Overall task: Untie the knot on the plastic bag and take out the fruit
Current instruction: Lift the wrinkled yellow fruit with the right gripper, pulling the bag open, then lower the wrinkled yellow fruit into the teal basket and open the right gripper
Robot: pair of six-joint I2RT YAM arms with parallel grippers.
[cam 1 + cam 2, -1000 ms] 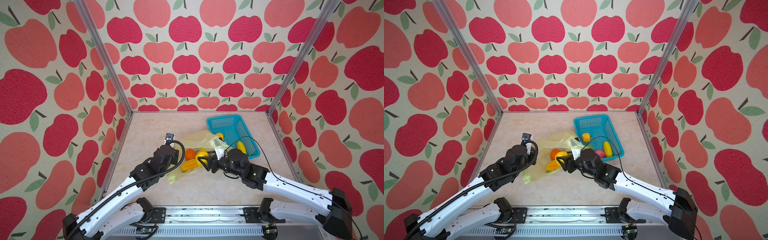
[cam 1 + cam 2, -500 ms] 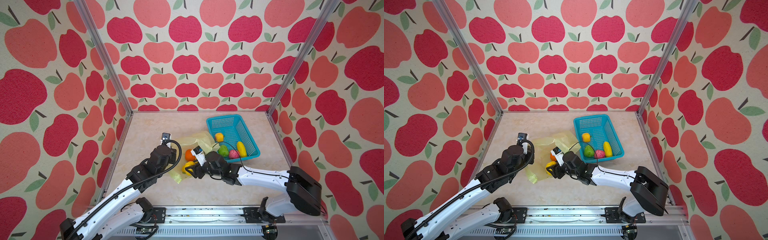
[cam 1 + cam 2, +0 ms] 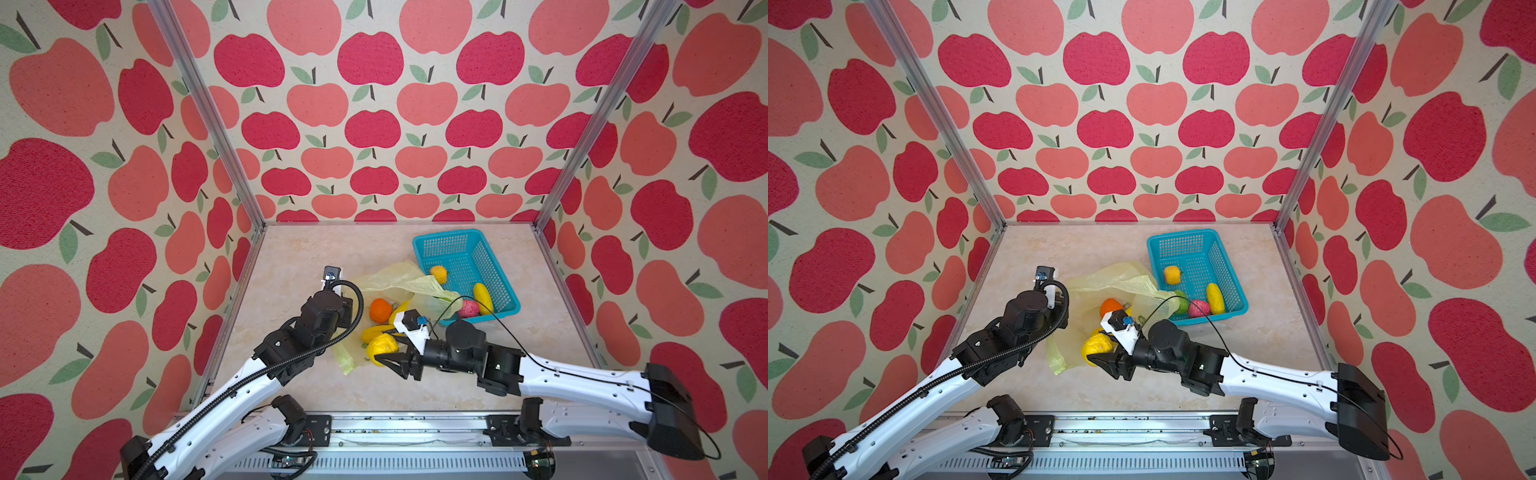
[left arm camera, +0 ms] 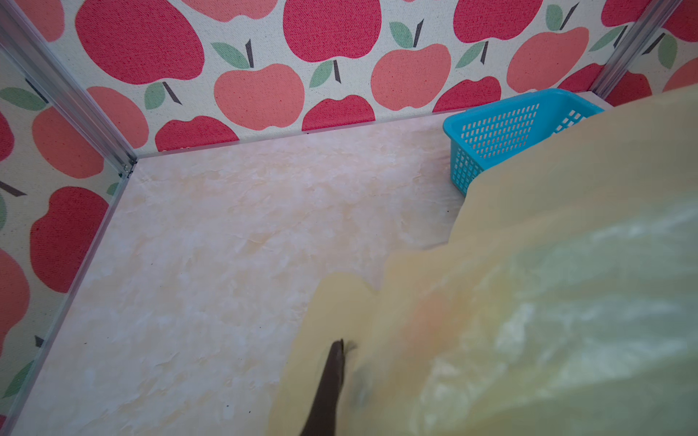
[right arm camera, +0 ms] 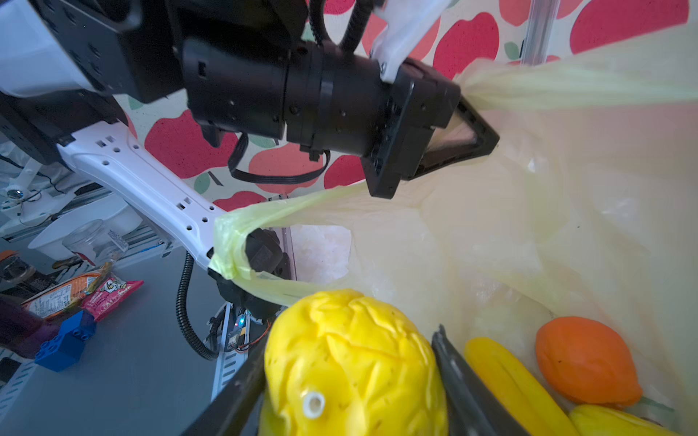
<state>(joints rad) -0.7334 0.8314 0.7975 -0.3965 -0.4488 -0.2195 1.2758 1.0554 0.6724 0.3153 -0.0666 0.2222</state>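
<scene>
Left pincer [image 5: 470, 124]: clamped on plastic bag [image 5: 528, 234] rim, propping mouth open | Right pincer [image 5: 351, 381]: closed around bumpy yellow fruit [image 5: 351, 351], likely for extraction | basket [image 3: 465, 243]: 2 o'clock of fruit

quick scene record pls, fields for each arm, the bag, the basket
left gripper: jaws shut on the plastic bag, edge lifted
right gripper: jaws shut on the bumpy yellow fruit at the bag's mouth
in bag: orange fruit, long yellow fruits
basket: yellow-orange fruit, yellow oval fruit, pink fruit, green fruit
</scene>
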